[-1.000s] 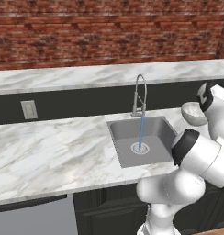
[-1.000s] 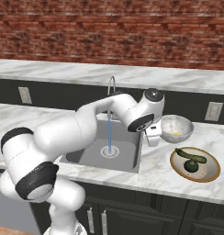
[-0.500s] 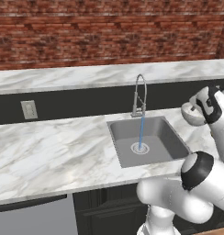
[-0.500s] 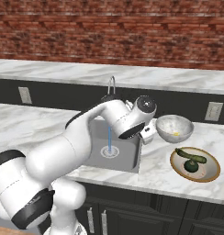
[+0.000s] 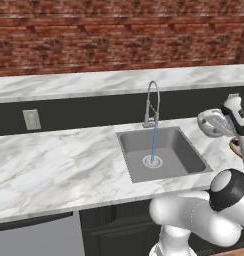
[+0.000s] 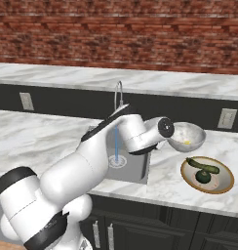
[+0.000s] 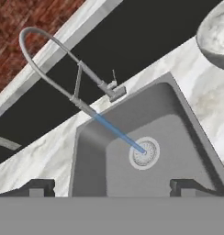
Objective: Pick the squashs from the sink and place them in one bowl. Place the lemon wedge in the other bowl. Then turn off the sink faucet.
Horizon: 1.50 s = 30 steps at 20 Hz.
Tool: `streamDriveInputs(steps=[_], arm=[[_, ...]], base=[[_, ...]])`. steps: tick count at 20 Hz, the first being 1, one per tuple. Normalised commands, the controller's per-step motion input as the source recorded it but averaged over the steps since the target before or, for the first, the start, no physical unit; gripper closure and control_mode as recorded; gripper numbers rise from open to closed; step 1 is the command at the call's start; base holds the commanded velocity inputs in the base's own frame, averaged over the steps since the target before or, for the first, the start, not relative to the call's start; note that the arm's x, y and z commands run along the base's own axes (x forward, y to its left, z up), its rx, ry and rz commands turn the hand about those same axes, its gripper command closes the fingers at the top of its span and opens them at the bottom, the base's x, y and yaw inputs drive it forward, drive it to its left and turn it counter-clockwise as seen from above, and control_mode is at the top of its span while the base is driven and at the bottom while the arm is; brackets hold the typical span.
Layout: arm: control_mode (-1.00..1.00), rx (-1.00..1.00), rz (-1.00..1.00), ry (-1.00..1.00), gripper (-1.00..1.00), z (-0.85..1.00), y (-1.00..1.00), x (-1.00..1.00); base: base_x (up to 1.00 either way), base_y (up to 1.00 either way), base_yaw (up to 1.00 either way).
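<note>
My gripper [image 7: 111, 188] is open with nothing between its fingertips, and it looks across the sink [image 7: 178, 133] from the right side. The sink faucet [image 7: 54, 75] runs a blue stream onto the drain [image 7: 144, 153]. In the right base view my hand [image 6: 165, 128] hovers just left of the grey-white bowl [image 6: 195, 133], where the lemon wedge [image 6: 188, 142] lies. The tan bowl [image 6: 226, 183] holds both squashs, the slim one [image 6: 203, 166] and the round dark one [image 6: 203, 177]. The left base view shows the sink [image 5: 176, 150] with no food in it.
White marble counter [image 5: 54, 165] stretches left of the sink, with a dark backsplash and a wall socket [image 5: 31, 119] behind it. A higher marble ledge and a brick wall rise at the back. In the right base view my arm [image 6: 106, 151] crosses in front of the sink's left half.
The arm has folded lower and the hand has turned beside the grey-white bowl toward the sink. The gripper stays open. Bowls, food and water stream have not moved.
</note>
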Motion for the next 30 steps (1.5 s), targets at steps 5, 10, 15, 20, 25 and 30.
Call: streamDriveInputs(steps=[5,10,15,20,25,30], arm=[[-1.00,-0.12,0.45,-0.28,-1.00,0.00,0.12,0.07],[-1.00,-0.16,0.41,-0.34,-1.00,0.00,0.17,0.00],[-1.00,-0.17,0.39,-0.42,-1.00,0.00,0.20,0.00],[-1.00,-0.16,0.40,-0.41,-1.00,-0.04,0.24,0.00],[-1.00,-0.06,0.13,-0.08,-1.00,-0.21,0.09,0.03],[-1.00,-0.04,0.00,0.00,-1.00,-0.01,0.01,0.15]], base=[[0.00,0.00,0.00],[0.00,0.00,0.00],[0.00,0.00,0.00],[0.00,0.00,0.00],[0.00,0.00,0.00],[0.00,0.00,0.00]])
